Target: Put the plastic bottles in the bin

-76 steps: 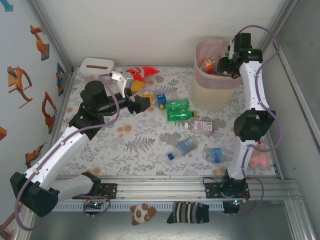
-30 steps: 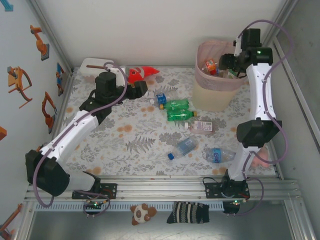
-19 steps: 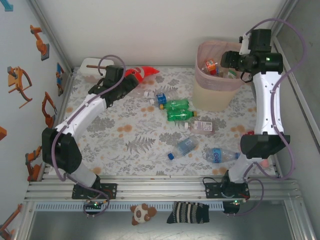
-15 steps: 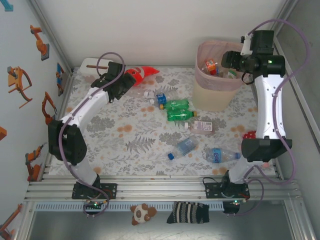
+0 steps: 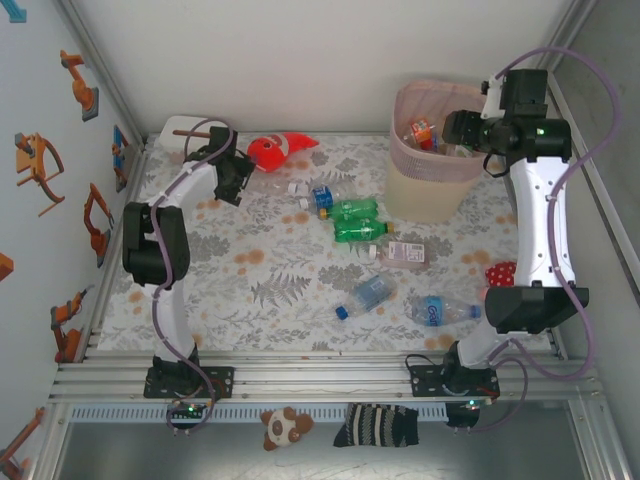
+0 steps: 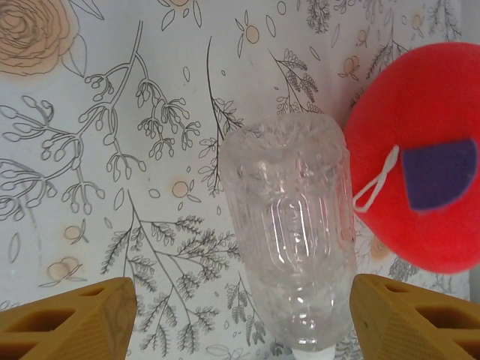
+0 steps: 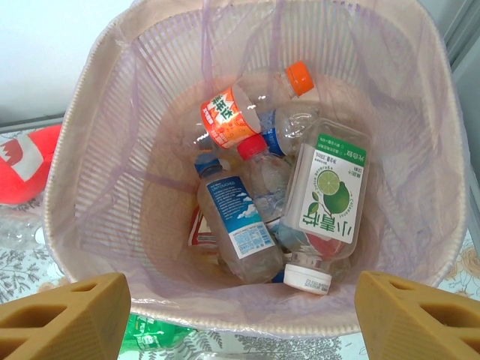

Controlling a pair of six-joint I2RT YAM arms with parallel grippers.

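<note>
Looking from above, the floral surface [image 5: 270, 290] carries loose plastic bottles [image 5: 355, 210] near the bin [image 5: 420, 195]. Right wrist view: right claw [image 7: 240, 319] hangs open over binned ones, among them a lime-label bottle [image 7: 330, 196], large print readable. Left claw [image 6: 240, 315], open, straddles a label-less clear bottle [image 6: 289, 225] just beside a red toy [image 6: 420, 180].

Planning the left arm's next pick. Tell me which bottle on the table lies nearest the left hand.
The clear, unlabelled bottle beside the red toy, directly below the left hand; the other bottles lie further off, nearer the bin.
</note>
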